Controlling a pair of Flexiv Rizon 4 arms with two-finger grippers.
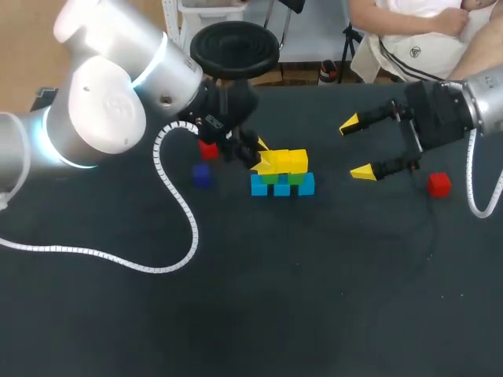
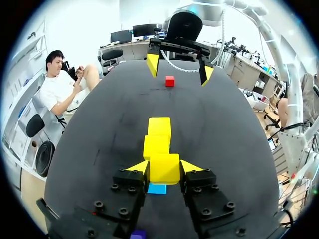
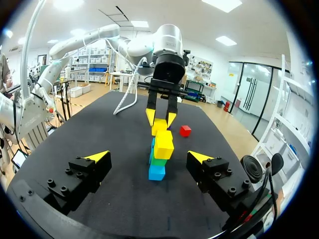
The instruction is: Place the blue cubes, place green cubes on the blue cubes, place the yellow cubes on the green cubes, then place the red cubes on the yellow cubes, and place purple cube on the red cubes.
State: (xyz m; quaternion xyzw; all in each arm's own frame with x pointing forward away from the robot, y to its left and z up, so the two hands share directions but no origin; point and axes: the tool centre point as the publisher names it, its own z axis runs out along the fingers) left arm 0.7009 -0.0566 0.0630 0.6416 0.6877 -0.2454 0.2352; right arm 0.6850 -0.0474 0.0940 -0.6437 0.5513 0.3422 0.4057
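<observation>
A row of blue cubes point(image 1: 283, 188) carries green cubes point(image 1: 281, 177) and yellow cubes point(image 1: 297, 161) near the table's middle. My left gripper point(image 1: 259, 157) is at the stack's left end, shut on a yellow cube point(image 2: 164, 168) that sits level with the other yellow cubes point(image 2: 157, 137); a blue cube point(image 2: 157, 188) shows beneath it. A red cube point(image 1: 207, 149) and a purple cube point(image 1: 202, 175) lie left of the stack. Another red cube point(image 1: 438, 184) lies at the right, below my right gripper point(image 1: 361, 148). That gripper point(image 3: 148, 157) is open and empty, facing the stack point(image 3: 157, 149) from a distance.
The left arm's white coiled cable point(image 1: 169, 228) trails across the table's left half. The dark table point(image 1: 314, 298) stretches bare toward the front.
</observation>
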